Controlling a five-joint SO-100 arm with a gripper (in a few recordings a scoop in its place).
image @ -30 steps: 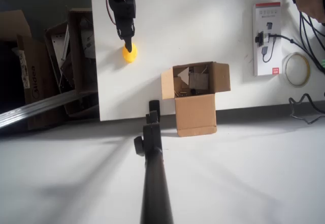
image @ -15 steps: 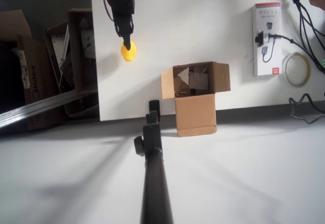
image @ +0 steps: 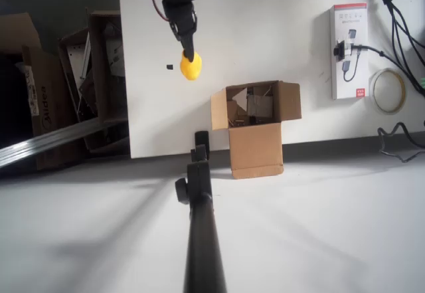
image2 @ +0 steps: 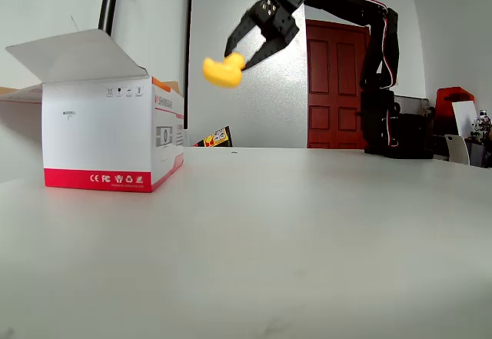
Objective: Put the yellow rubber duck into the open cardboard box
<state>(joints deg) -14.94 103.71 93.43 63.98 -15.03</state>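
Note:
The yellow rubber duck (image: 191, 68) hangs in the air, clamped at its top between the fingers of my black gripper (image: 188, 56), which is shut on it. In the fixed view the duck (image2: 222, 71) is high above the white table (image2: 307, 224), held at the gripper (image2: 237, 58) tips with the arm reaching in from the right. The open cardboard box (image: 255, 119) stands near the table's front edge, flaps spread and scraps inside, below and to the right of the duck in the overhead view.
A white and red package (image: 350, 50), a tape roll (image: 388, 90) and cables lie at the right. Larger dark boxes (image: 80, 87) sit off the table's left edge. A black pole (image: 199, 226) rises at the front. A white carton (image2: 108, 135) stands at the left.
The gripper has carried the duck to the right and nearer the cardboard box in the overhead view. A small dark spot now shows on the table left of the duck.

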